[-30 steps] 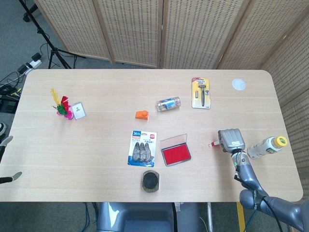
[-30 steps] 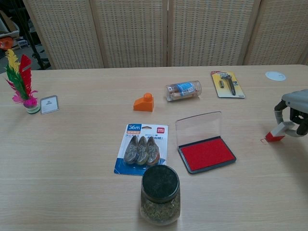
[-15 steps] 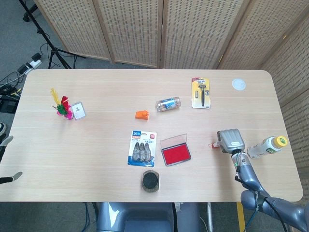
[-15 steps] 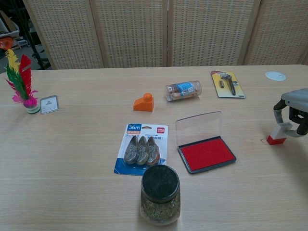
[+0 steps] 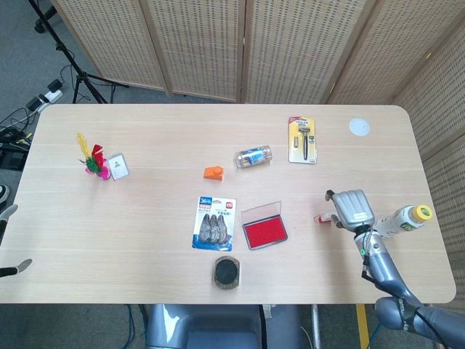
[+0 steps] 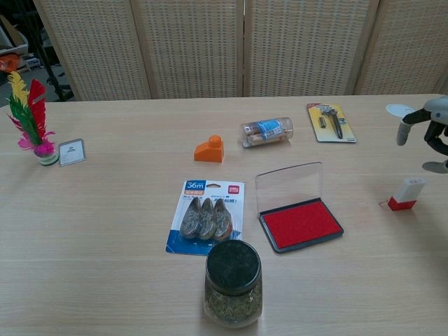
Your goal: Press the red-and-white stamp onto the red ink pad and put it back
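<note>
The red-and-white stamp (image 5: 323,217) (image 6: 406,194) stands alone on the table, right of the ink pad, with nothing touching it. The red ink pad (image 5: 264,231) (image 6: 301,222) lies open near the table's middle front, its clear lid (image 6: 288,185) raised. My right hand (image 5: 351,207) (image 6: 428,129) hovers above and just right of the stamp, fingers apart and holding nothing. Only the fingertips of my left hand (image 5: 10,238) show at the far left edge in the head view, spread apart and empty.
A dark-lidded jar (image 6: 233,282) stands in front of the pad, with a correction-tape pack (image 6: 206,215) to its left. Behind lie an orange piece (image 6: 210,150), a clear tube (image 6: 267,131), a razor pack (image 6: 331,122) and a white disc (image 6: 400,110). A bottle (image 5: 402,220) lies right of my right hand.
My right hand has let go of the stamp and risen away from it. The stamp now rests on the table by itself.
</note>
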`<action>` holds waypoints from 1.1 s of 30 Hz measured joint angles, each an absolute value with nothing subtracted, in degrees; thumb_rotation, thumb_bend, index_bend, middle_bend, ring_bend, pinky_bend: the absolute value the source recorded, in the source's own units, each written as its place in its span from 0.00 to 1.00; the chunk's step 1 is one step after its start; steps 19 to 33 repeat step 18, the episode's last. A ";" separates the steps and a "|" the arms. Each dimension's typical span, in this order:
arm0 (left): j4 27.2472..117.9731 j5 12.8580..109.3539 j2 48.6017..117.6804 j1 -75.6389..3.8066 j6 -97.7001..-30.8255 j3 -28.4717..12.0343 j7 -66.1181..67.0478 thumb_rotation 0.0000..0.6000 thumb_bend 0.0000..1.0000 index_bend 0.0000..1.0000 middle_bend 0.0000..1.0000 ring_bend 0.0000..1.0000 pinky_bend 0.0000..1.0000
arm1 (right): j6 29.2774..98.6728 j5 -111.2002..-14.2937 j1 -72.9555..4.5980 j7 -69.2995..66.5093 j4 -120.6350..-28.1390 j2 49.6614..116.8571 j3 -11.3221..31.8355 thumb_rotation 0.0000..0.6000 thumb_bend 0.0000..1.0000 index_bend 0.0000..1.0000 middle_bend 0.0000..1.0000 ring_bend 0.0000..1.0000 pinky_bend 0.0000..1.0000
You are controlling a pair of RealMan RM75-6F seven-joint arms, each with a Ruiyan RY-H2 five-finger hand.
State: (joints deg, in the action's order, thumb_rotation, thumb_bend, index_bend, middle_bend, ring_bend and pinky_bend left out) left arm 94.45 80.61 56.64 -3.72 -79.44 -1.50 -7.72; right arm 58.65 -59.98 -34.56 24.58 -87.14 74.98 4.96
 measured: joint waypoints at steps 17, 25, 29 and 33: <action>95.29 81.40 58.59 -0.77 -87.20 -2.66 -5.35 1.00 0.05 0.00 0.00 0.00 0.00 | 87.63 -84.40 -15.91 2.26 -94.38 62.00 1.55 1.00 0.00 0.00 0.00 0.00 0.00; 95.26 81.38 58.71 -0.63 -87.35 -2.70 -5.43 1.00 0.05 0.00 0.00 0.00 0.00 | 89.58 -84.84 -14.63 1.63 -93.11 62.83 1.50 1.00 0.00 0.00 0.00 0.00 0.00; 95.26 81.38 58.71 -0.63 -87.35 -2.70 -5.43 1.00 0.05 0.00 0.00 0.00 0.00 | 89.58 -84.84 -14.63 1.63 -93.11 62.83 1.50 1.00 0.00 0.00 0.00 0.00 0.00; 95.26 81.38 58.71 -0.63 -87.35 -2.70 -5.43 1.00 0.05 0.00 0.00 0.00 0.00 | 89.58 -84.84 -14.63 1.63 -93.11 62.83 1.50 1.00 0.00 0.00 0.00 0.00 0.00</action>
